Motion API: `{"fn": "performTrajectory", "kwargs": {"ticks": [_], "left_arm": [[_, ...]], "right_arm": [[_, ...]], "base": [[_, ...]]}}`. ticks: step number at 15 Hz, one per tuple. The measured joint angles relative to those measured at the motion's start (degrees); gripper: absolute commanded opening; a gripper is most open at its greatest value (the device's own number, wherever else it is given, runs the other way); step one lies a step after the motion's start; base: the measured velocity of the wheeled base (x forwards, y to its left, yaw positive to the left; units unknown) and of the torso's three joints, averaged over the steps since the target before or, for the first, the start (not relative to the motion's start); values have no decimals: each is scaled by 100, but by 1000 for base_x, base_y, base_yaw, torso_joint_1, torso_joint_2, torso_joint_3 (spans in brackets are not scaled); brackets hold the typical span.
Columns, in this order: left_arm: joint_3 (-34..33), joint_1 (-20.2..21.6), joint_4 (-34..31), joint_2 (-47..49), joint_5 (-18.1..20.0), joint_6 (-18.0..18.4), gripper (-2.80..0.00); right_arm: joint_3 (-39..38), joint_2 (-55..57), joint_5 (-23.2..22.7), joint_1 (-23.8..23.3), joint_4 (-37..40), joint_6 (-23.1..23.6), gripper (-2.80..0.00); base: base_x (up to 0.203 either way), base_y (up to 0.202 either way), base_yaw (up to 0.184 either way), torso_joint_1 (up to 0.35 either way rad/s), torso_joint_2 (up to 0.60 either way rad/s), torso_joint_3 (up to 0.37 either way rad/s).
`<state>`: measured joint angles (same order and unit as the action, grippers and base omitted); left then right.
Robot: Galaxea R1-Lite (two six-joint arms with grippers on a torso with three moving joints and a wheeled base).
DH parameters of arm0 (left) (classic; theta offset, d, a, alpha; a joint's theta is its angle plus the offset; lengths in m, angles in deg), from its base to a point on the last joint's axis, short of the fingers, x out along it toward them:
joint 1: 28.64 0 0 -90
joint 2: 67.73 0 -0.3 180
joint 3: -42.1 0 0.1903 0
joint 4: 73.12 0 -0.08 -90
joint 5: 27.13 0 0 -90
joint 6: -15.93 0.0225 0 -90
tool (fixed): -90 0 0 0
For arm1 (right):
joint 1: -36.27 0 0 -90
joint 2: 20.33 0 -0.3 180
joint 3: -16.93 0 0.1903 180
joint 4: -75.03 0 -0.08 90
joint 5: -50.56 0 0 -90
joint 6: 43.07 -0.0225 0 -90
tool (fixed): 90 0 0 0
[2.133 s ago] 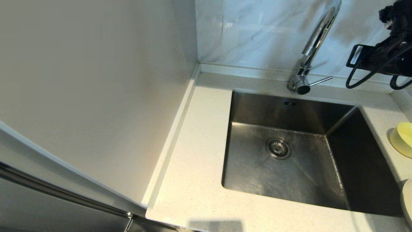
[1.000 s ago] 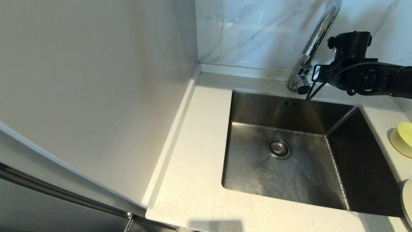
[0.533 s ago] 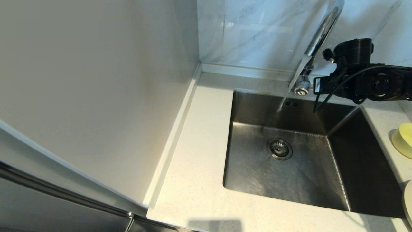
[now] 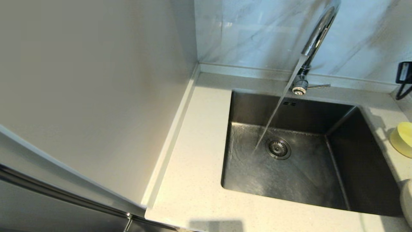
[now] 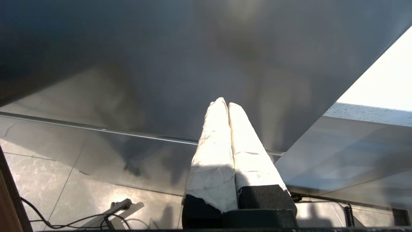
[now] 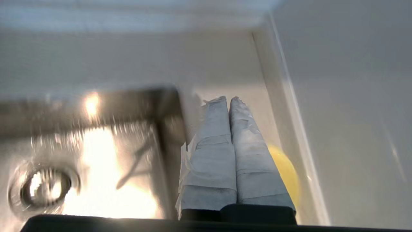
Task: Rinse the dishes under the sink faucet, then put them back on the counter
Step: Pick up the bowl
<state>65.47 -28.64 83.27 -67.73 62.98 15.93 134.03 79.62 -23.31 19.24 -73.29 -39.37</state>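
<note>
Sink faucet (image 4: pixel 317 35) running, one yellow bowl (image 4: pixel 401 139) on counter (image 4: pixel 196 180), both pincers closed, empty

From my head camera the tap (image 4: pixel 317 35) loses the top of its curve past the upper edge. The yellow bowl (image 4: pixel 402 139) is cut by the right edge, and so is the white plate (image 4: pixel 407 199) below it, just a sliver. Of my right arm (image 4: pixel 404 75) only a small black piece pokes in at the right edge. In the right wrist camera the bowl (image 6: pixel 285 172) sits mostly hidden behind my pressed-together right gripper (image 6: pixel 229 100), and the sink (image 6: pixel 96 148) and its drain (image 6: pixel 43 188) are smeared with blur.
</note>
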Motion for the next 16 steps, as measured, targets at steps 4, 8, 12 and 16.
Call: {"fn": "performTrajectory", "kwargs": {"ticks": [4,8,12,16], "left_arm": [[0,0,-2,0,-1,-1,-280],[0,-2,0,0,-2,0,-280],[0,-2,-2,0,-2,0,-280],[0,-2,0,0,-3,1,-280]], "right_arm": [[-1467,-894,-1991,-1259,46,142,-280],[-2412,-1359,-2532,-1663,32,176,0],[-2892,-1699,-2552,-1615,-195,1065,0],[-3518,-1756,-2598,-1531,-1455,1861,0]], "base": [[0,0,0,0,0,0],[0,0,0,0,0,0],[0,0,0,0,0,0],[0,0,0,0,0,0]]}}
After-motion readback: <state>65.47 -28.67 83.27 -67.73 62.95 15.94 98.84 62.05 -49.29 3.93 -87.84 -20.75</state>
